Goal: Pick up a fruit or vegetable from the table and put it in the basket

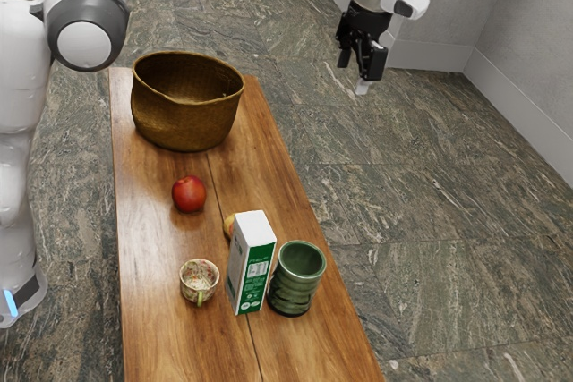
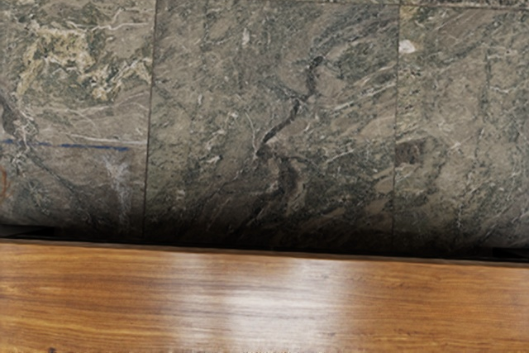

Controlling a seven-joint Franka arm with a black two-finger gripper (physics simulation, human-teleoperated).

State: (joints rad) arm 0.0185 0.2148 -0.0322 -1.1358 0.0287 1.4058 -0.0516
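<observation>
- One floor [image 1: 430, 176] of grey-green veined stone tiles is spreading around the counter.
- Two pale grey wall faces [image 1: 542, 33] are meeting in a corner at the exterior view's upper right, light skirting running along their foot.
- One counter [image 1: 157, 266] of glossy brown wood is carrying everything, a dark seam running lengthwise; its edge is also crossing the wrist view.
- One white-and-grey arm [image 1: 89, 38] is reaching across from the exterior view's left.
- One woven brown basket [image 1: 183, 123] is standing upright near the counter's far end.
- One black pincer [image 1: 358, 60] is hanging in the air, pointing down, its fingers standing apart and holding nothing.
- One white-and-green carton [image 1: 252, 266] is standing between the two cups.
- Two cups are standing on the counter: the ribbed green cup [image 1: 296, 279] just beside the carton, the smaller patterned cup [image 1: 199, 282] on the carton's other side.
- One red apple [image 1: 189, 194], the task's fruit, is lying on the counter between basket and patterned cup, outside the basket.
- One yellowish rounded thing [image 1: 229, 224] is lying mostly hidden behind the carton; its kind is staying unclear.
</observation>
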